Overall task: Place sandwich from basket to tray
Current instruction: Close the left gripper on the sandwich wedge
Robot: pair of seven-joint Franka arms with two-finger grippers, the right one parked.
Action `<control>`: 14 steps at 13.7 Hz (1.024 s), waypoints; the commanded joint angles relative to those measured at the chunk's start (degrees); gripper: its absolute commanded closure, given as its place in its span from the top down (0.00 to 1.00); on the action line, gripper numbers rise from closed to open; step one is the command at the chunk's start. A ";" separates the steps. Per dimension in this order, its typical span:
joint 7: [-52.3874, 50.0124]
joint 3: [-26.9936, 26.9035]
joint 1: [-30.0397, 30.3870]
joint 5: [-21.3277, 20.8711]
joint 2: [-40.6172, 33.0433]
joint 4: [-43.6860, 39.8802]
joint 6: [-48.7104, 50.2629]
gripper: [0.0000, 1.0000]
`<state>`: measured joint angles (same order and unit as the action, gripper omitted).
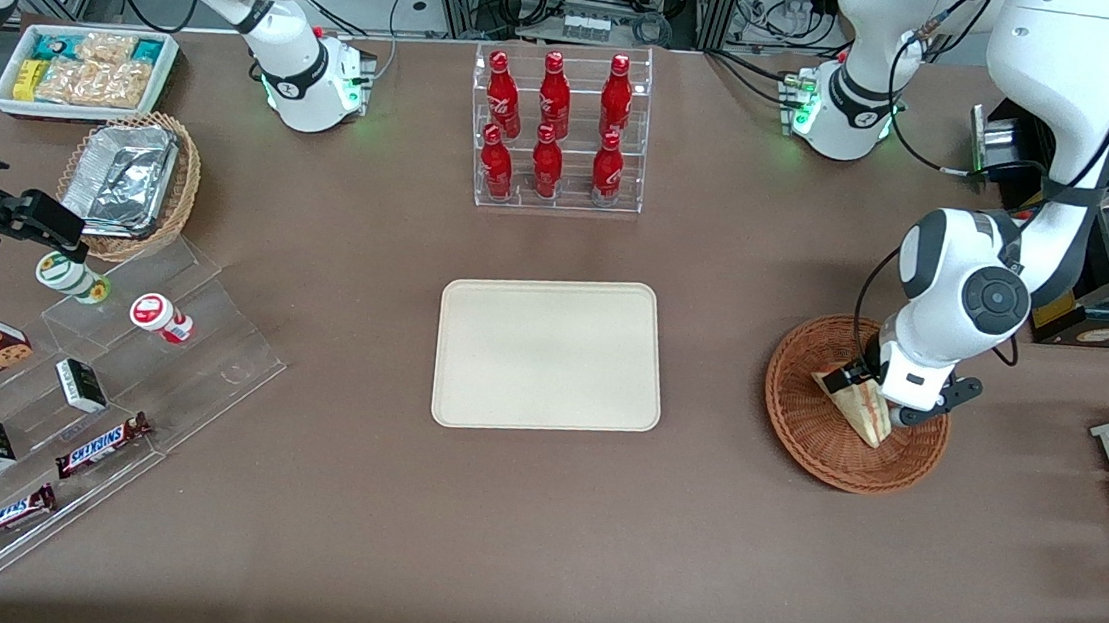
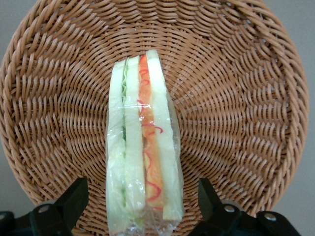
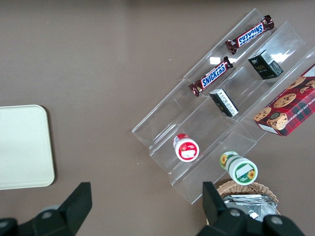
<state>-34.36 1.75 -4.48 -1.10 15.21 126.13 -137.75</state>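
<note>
Wrapped sandwich (image 2: 142,147) lying in the woven basket (image 2: 236,113), gripper (image 2: 142,199) lowered over it, 2 fingers (image 2: 74,196) spread wide either side without contact, tray (image 1: 549,353) mid-table, well apart.

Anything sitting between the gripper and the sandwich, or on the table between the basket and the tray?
Nothing visible. The gripper is over the basket with its fingers open on either side of the sandwich, nothing between them. The brown table between basket and tray shows bare, and nothing lies on the tray.
</note>
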 commanded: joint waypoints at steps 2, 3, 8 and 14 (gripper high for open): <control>-1.41 -0.17 0.09 -1.54 0.79 -0.01 -1.30 0.74; -1.67 -0.17 0.09 -1.54 0.79 -0.10 -1.30 0.41; -1.67 -0.17 0.09 -1.54 0.18 -0.88 -0.60 0.00; -0.70 0.71 -0.52 -1.28 -0.97 -14.93 21.27 0.00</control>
<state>-34.47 1.89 -4.42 -1.21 14.61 115.85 -122.25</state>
